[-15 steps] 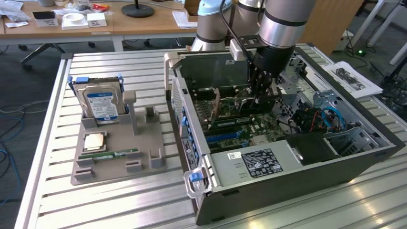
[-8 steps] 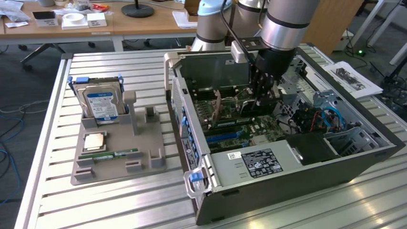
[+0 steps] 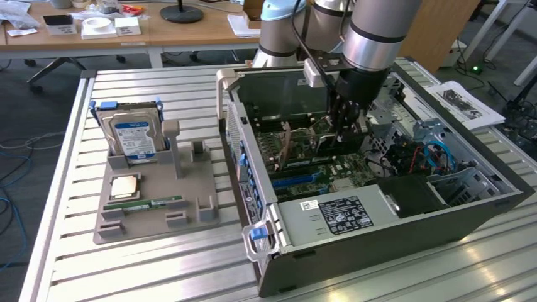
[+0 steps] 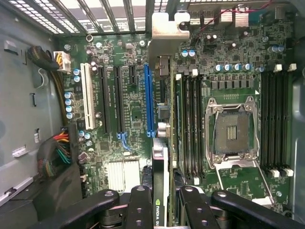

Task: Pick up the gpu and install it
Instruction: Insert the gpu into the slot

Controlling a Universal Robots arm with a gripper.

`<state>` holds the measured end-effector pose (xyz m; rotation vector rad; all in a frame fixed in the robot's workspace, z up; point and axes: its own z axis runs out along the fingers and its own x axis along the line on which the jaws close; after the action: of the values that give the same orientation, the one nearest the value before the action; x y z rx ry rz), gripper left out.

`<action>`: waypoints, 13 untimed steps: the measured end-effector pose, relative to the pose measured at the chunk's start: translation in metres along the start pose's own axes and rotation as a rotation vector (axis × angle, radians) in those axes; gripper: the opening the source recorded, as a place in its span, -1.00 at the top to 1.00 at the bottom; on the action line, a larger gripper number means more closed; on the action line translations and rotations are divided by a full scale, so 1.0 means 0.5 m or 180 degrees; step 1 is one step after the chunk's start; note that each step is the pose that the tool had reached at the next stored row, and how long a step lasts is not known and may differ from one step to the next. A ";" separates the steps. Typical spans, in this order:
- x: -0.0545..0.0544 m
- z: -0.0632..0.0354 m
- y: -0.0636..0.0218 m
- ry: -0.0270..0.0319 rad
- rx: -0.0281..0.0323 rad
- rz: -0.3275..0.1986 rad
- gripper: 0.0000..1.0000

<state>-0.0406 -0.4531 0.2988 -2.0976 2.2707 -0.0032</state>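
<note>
Closest to the wrist camera, the black two-fingered gripper [image 4: 164,198] has its jaws closed narrowly on the gpu [image 4: 161,162]. This thin dark expansion card with a silver metal end bracket is seen edge-on, held upright inside the open black computer case [image 3: 378,251]. Beyond it lies the green motherboard [image 4: 128,119]. The card's edge runs just beside a long blue slot [image 4: 148,100]; I cannot tell whether they touch. Toward the exterior view's left, on the slatted metal table [image 3: 126,270], a grey plastic tray [image 3: 151,223] holds an upright silver hard drive [image 3: 134,138]. Wooden desks [image 3: 193,34] stand farthest back.
</note>
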 end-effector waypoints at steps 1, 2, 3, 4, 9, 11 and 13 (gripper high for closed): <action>0.000 0.002 0.000 0.0000 0.0000 0.0000 0.47; 0.000 0.004 0.000 0.0000 0.0000 0.0000 0.47; 0.001 0.006 0.000 0.0000 0.0000 0.0000 0.47; 0.001 0.008 0.000 0.0000 0.0000 0.0000 0.47; 0.001 0.016 0.001 0.0000 0.0000 0.0000 0.47; 0.002 0.018 0.001 0.0000 0.0000 0.0000 0.47; 0.002 0.018 0.001 0.0001 0.0000 0.0000 0.47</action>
<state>-0.0410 -0.4535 0.2898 -2.0978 2.2710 -0.0035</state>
